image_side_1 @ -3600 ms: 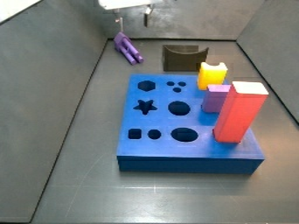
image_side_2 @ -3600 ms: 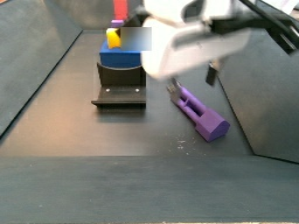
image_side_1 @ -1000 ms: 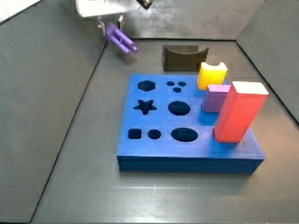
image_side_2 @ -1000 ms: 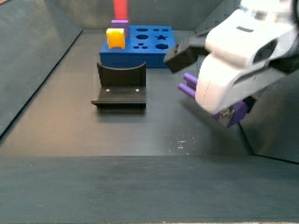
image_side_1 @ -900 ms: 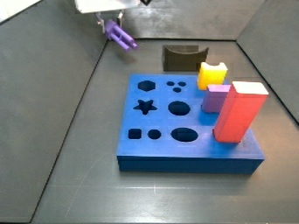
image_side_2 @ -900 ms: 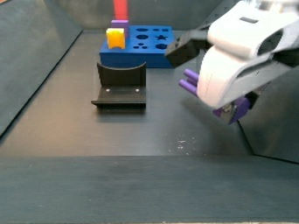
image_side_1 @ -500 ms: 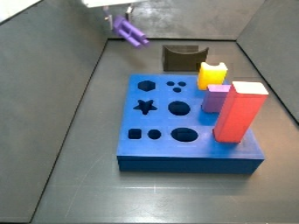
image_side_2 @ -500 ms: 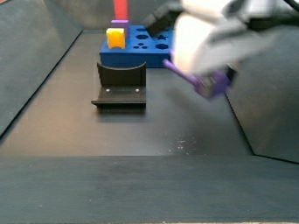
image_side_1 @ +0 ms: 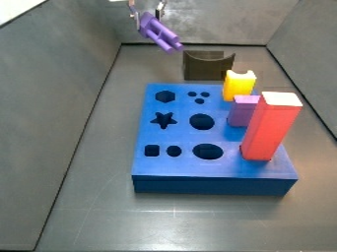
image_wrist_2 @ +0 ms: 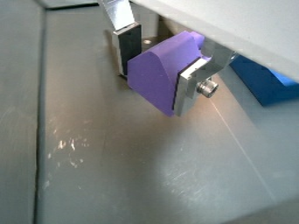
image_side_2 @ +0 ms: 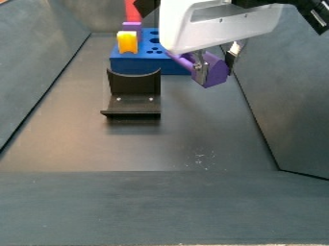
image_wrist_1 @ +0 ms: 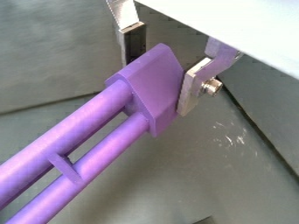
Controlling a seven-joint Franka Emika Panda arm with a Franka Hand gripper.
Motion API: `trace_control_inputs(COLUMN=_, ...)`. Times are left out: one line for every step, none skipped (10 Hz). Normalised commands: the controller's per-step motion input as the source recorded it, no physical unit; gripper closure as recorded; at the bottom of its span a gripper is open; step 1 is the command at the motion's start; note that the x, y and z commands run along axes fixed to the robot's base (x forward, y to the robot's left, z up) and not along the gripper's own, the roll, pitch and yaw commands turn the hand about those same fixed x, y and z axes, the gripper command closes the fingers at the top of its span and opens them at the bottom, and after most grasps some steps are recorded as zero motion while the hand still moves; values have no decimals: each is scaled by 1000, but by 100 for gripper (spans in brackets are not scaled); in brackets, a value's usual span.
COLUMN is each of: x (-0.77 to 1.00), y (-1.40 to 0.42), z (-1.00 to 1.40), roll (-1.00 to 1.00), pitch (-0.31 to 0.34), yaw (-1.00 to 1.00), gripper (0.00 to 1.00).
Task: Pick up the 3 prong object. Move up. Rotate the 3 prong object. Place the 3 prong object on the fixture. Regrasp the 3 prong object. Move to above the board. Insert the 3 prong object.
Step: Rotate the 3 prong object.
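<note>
Two silver fingers [image_wrist_1: 197, 85] of the hand [image_wrist_1: 163, 66] clamp the 2 prong object [image_wrist_1: 111, 131], held aloft beside the fixture [image_side_1: 203, 65], beyond the board [image_side_1: 198, 138].

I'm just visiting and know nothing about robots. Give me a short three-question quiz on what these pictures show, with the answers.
1. True or false: the gripper is shut on the purple bar.
2. Where is the bar in a side view? A) lying on the floor B) held in the air, tilted C) inserted in the blue board
3. Which block on the board stands tallest?

Key:
1. True: both fingers press its thick end.
2. B: the bar hangs near the dark fixture.
3. The red block.
</note>
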Motion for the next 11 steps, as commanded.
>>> trace_control_inputs(x=-34, y=28, z=14, roll=-2, pitch=-1, yaw=-1000, gripper=100)
trace_control_inputs(x=-26, y=18, z=17, roll=-2, pitch=-1, yaw=-1000, gripper=100)
trace_control_inputs(x=-18, y=12, z=18, roll=-2, pitch=-1, yaw=-1000, gripper=100)
trace_control_inputs(x=-17, y=12, z=17, roll=-2, pitch=-1, yaw=-1000, gripper=100)
trace_control_inputs(x=-14, y=12, z=17, roll=-3, pitch=-2, yaw=-1000, gripper=100)
trace_control_inputs(x=-13, y=12, z=17, roll=-3, pitch=-2, yaw=-1000, gripper=100)
trace_control_inputs(x=-13, y=12, z=17, roll=-3, pitch=-2, yaw=-1000, gripper=100)
trace_control_inputs(x=-12, y=12, z=17, roll=-3, pitch=-2, yaw=-1000, gripper=100)
trace_control_inputs(x=-12, y=12, z=17, roll=-3, pitch=-2, yaw=-1000, gripper=100)
trace_control_inputs(x=-12, y=11, z=17, roll=-3, pitch=-2, yaw=-1000, gripper=100)
trace_control_inputs(x=-11, y=11, z=17, roll=-3, pitch=-2, yaw=-1000, gripper=100)
